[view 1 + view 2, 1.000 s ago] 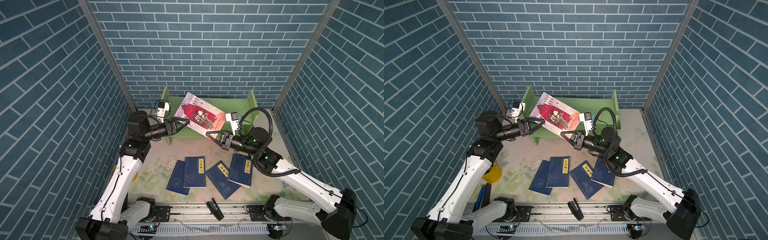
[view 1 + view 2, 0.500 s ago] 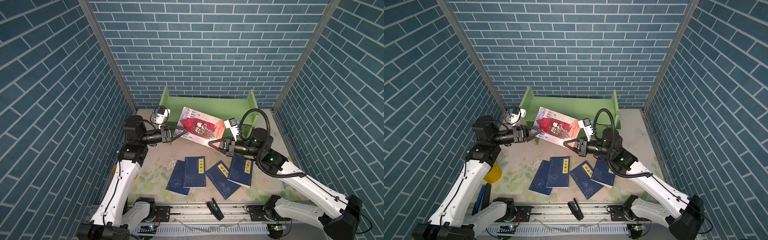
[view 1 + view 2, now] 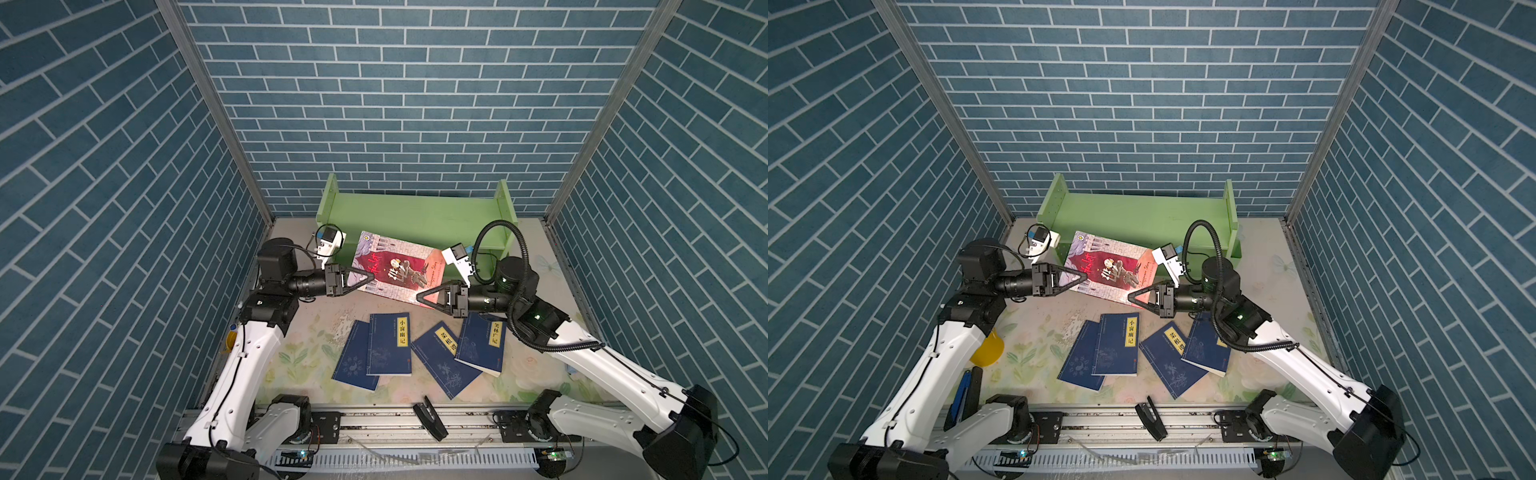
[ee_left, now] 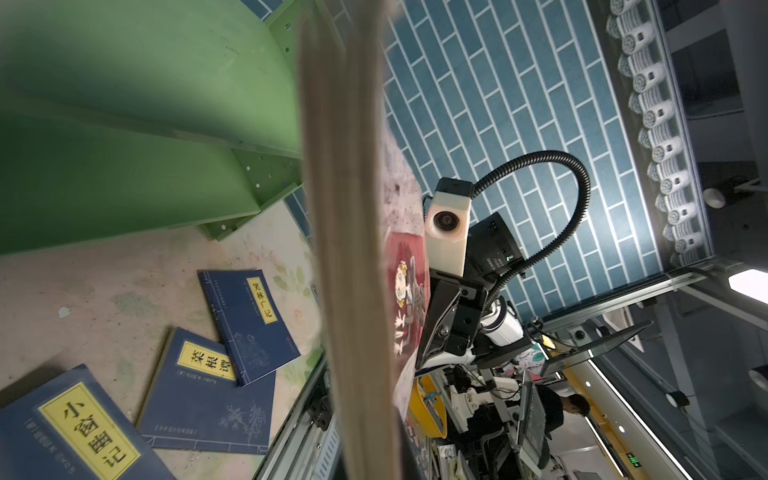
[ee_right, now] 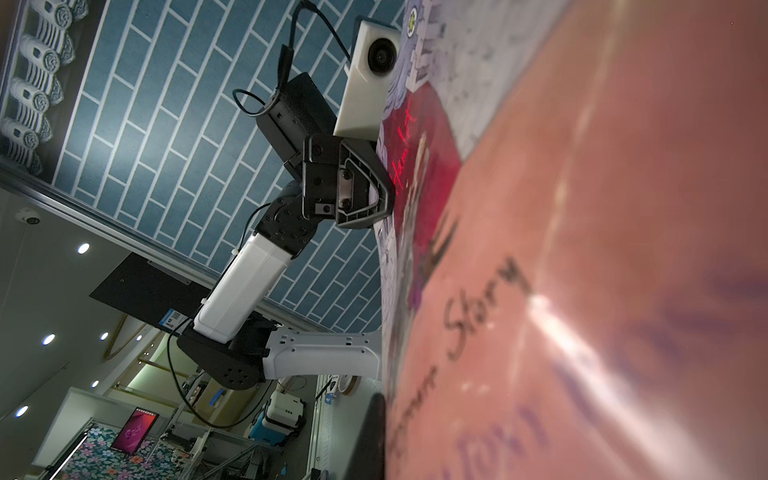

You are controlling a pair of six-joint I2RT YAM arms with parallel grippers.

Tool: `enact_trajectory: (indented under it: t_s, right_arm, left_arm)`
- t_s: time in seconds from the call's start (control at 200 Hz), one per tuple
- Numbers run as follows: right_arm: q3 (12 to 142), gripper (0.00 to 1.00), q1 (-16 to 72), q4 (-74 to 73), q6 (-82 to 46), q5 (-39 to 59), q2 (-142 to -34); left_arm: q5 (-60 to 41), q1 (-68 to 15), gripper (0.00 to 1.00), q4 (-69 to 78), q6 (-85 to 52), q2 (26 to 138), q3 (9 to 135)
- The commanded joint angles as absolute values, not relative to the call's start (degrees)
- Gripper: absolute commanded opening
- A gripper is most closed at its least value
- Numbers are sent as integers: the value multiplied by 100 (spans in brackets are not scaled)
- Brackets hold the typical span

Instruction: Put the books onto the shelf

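The red-and-grey book (image 3: pixel 399 270) (image 3: pixel 1113 266) hangs tilted in front of the light green shelf (image 3: pixel 415 212) (image 3: pixel 1142 212), whose tiers hold nothing. My left gripper (image 3: pixel 368 277) (image 3: pixel 1081 276) is shut on the book's left edge; in the left wrist view its page edge (image 4: pixel 349 249) runs out from the jaws. My right gripper (image 3: pixel 420 297) (image 3: pixel 1131 297) has the lower right corner between its jaws. One dark finger (image 5: pixel 374 436) lies along the cover (image 5: pixel 582 249); the other is hidden. Several dark blue books (image 3: pixel 390 345) (image 3: pixel 1117 345) lie flat on the table.
A black clip-like object (image 3: pixel 430 417) lies on the front rail. A yellow cup (image 3: pixel 988 349) and a blue item (image 3: pixel 963 390) sit by the left arm's base. Brick-patterned walls close in on three sides, with the shelf against the back wall.
The red-and-grey book has come down and forward from above the shelf. My left gripper, open a moment ago, has shut on its left edge.
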State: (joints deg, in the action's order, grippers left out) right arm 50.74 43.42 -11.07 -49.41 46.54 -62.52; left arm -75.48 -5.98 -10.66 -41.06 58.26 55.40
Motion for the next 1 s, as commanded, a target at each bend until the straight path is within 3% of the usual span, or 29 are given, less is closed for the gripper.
enact_trajectory:
  t_s: [0.0,0.08,0.235,0.495,0.67,0.995]
  right_arm:
    - [4902,35,4314,-1808,-5050,4584,-6311]
    - [4646,44,4313,-2229,-5250,4258,-6279]
    - [4012,46,4320,-3442,-5720,3785,-6271]
    - [3239,32,4324,-5166,-6328,3234,-6583]
    - [3077,30,4367,-5724,-6534,3113,-6965]
    - [2588,28,4410,-7079,-6962,2703,-7665]
  left_arm:
    - [-7110,-580,0,-1812,-3386,5708,5461]
    - [-6857,-571,0,-2020,-3219,5643,5356]
    - [-6567,-571,0,-1801,-3325,5459,5055]
    - [-6361,-571,0,-1067,-3901,5417,4581]
    - [-6381,-563,0,-197,-4479,5451,4191]
    - [-6504,-545,0,0,-4380,5603,4072]
